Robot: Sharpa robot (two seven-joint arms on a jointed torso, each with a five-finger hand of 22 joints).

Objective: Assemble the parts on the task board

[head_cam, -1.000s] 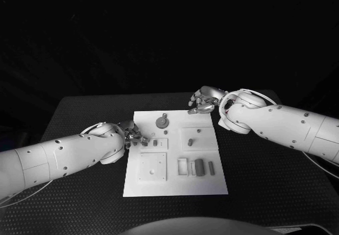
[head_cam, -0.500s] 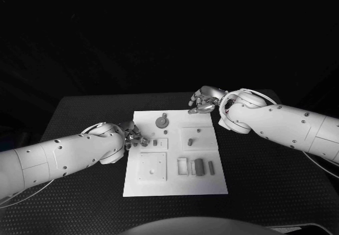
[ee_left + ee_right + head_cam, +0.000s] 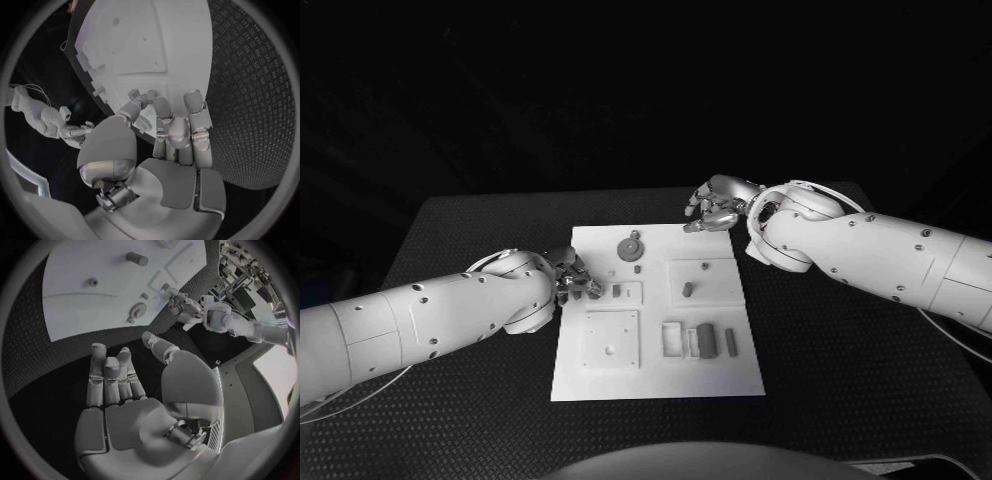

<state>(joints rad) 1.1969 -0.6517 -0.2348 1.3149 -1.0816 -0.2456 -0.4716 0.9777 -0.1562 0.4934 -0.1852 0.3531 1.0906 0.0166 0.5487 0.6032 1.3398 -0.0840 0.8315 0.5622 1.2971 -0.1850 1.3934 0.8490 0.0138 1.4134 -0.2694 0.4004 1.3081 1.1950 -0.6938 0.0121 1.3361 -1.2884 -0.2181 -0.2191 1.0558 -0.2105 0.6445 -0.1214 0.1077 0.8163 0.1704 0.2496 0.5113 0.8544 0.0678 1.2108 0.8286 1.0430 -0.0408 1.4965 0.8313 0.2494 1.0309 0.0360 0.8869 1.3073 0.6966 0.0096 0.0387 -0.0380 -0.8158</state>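
The white task board (image 3: 661, 372) lies in the middle of the table. On it are a round part (image 3: 633, 248), a short peg (image 3: 688, 290), a small peg (image 3: 616, 293) and two dark bars (image 3: 707, 340). My left hand (image 3: 577, 281) is at the board's left edge, beside the small peg. Its thumb and fingertips (image 3: 152, 96) come close together over the board edge (image 3: 125, 60). Whether they pinch a part is hidden. My right hand (image 3: 714, 211) hovers at the board's far right corner, with its fingers (image 3: 112, 375) partly bent, the thumb apart, and nothing in it.
Black textured table (image 3: 848, 370) surrounds the board on all sides. A pale rectangular piece (image 3: 672, 340) lies beside the dark bars. A square plate with small holes (image 3: 612, 340) sits on the board's near left part.
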